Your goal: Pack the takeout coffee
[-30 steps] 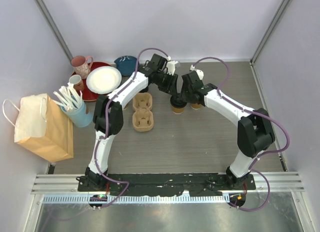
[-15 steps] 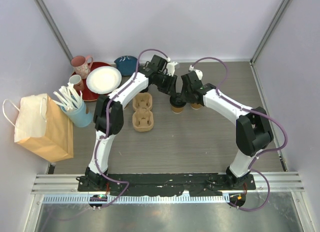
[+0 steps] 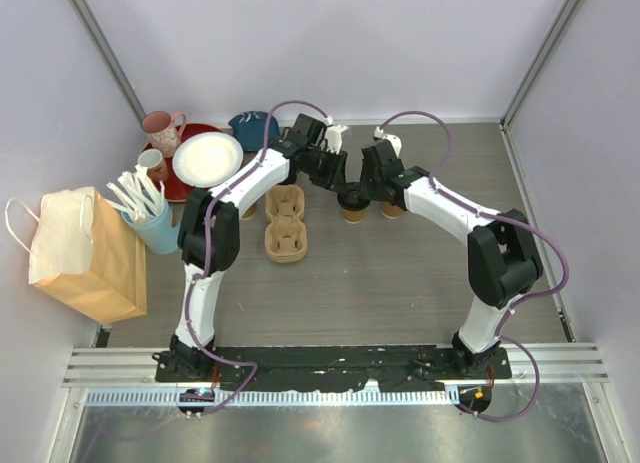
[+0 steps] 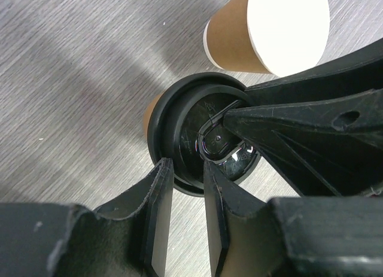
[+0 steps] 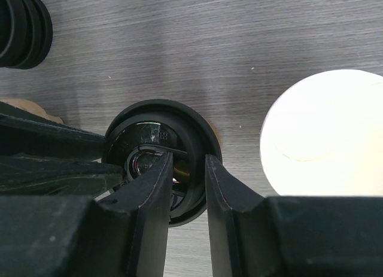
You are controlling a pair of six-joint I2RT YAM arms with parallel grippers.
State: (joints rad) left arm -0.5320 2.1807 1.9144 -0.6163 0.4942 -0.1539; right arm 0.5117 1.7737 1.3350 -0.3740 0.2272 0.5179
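Note:
One takeout coffee cup (image 3: 352, 207), tan with a black lid, stands mid-table right of the cardboard cup carrier (image 3: 284, 221). Both grippers meet over it. My left gripper (image 3: 338, 183) straddles the lid's near rim in the left wrist view (image 4: 182, 169), with the jaws narrow on it. My right gripper (image 3: 368, 191) straddles the opposite rim in the right wrist view (image 5: 188, 160), one finger inside the lid (image 5: 149, 133) and one outside. A lidless tan cup with cream inside (image 4: 269, 32) stands close beside it, also seen in the right wrist view (image 5: 326, 133). A second lidded cup does not show.
A brown paper bag (image 3: 85, 253) stands at the left edge. Beside it is a blue cup of white utensils (image 3: 160, 223). Behind are a white plate (image 3: 207, 159) on a red plate (image 3: 185, 188), a pink mug (image 3: 163, 131) and a blue bowl (image 3: 250, 128).
Both arms have shifted slightly left, keeping their grippers over the lidded cup. The cup has barely moved.

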